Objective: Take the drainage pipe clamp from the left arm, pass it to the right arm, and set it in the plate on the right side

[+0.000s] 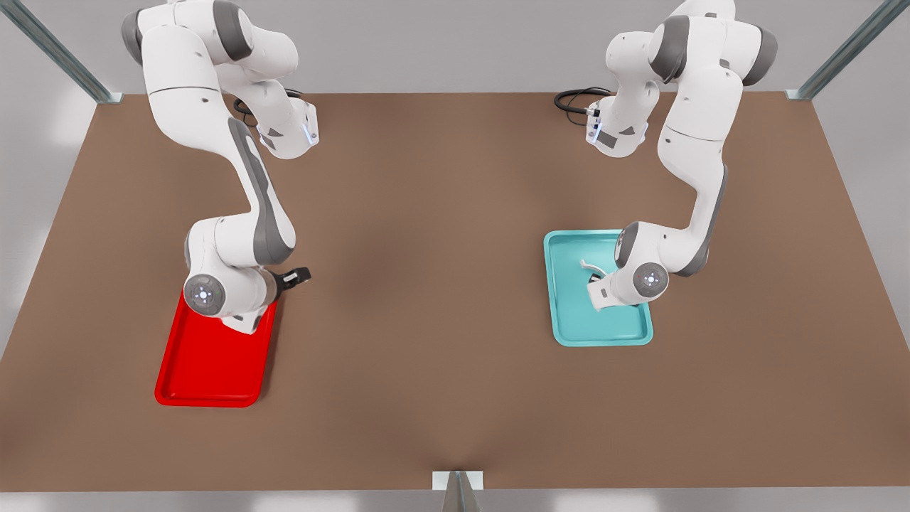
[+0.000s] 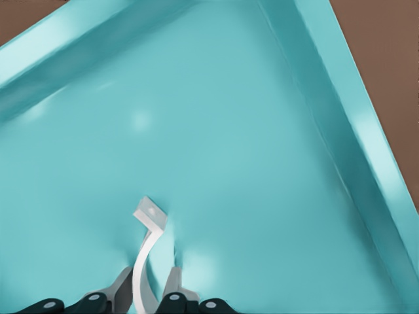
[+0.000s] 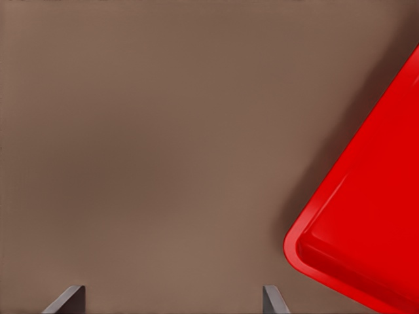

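Observation:
The drainage pipe clamp, a thin white curved strap with a flat tab at its end, stands up from the floor of the teal tray. My left gripper is shut on the strap's lower part, one finger on each side. In the front view this gripper and the clamp are low over the teal tray on the front view's right. The red plate lies on the front view's left. My right gripper hovers open at the plate's far corner, its fingers wide apart and holding nothing.
The brown table stretches between the two trays. Black cables lie at the back by the arm bases. Metal posts stand at the table's edges.

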